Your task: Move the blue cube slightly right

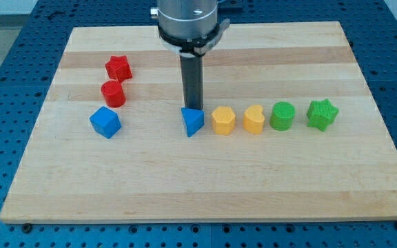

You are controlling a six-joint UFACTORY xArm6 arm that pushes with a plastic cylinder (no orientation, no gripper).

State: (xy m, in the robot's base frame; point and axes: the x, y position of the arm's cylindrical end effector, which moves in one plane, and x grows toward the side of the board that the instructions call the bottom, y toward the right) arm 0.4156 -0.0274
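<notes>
Item in hand: blue cube [105, 122], lying at the view's left of the wooden board [205, 186], just below the red cylinder [114, 93] and well apart from the row of blocks at centre. My tip [191, 108] stands at the view's centre, touching or just behind the top edge of the blue triangular block [193, 122], well to the view's right of the cube; contact there cannot be confirmed. Jaws: none fitted, the arm ends in a plain rod, so there is no open or closed state to record. Judgement on the step: the tip is on the wrong side for a rightward push, so it should travel round to the cube's left face, passing below or clear of the red blocks, meet that face at its middle to avoid spinning the cube, then push a short way only toward the view's right, stopping well short of the blue triangular block. Count: 8 blocks in all. Blue, 2: 1 cube, 1 triangular block. Red, 2: 1 star [118, 67], 1 cylinder. Yellow, 2: 1 hexagonal block [223, 120], 1 heart-like block [253, 119]. Green, 2: 1 cylinder [282, 116], 1 star [322, 114].
</notes>
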